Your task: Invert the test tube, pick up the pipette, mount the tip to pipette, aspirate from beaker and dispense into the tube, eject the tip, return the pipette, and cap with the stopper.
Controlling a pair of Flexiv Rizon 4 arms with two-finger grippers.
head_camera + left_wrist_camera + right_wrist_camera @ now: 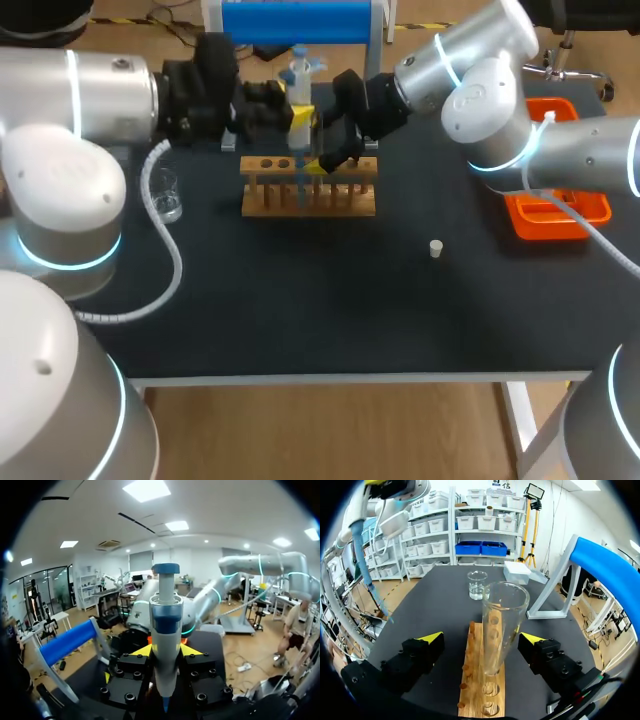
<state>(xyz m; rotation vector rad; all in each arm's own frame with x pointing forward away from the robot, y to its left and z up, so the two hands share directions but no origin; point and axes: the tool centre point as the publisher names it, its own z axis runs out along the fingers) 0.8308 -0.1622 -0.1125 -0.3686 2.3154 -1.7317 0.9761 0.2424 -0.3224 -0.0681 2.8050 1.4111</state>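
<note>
Left wrist view: left claw [166,651] tight on pipette [165,620]; right wrist view: right claw [481,638] agape around tube [503,622].

Left arm [70,90] and right arm [480,70] are rounded silver with cyan rings [70,262], white hoses [165,250], black yellow-tipped tools [166,650] [480,639].

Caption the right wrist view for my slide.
Open right tool straddles the test tube standing in the wooden rack; beaker ahead, left arm's pipette raised alongside.

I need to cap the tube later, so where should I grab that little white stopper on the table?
Pinch the stopper across its round sides, coming straight down from above. It seems to stand on end, alone on the table, so there is room on either side.
</note>
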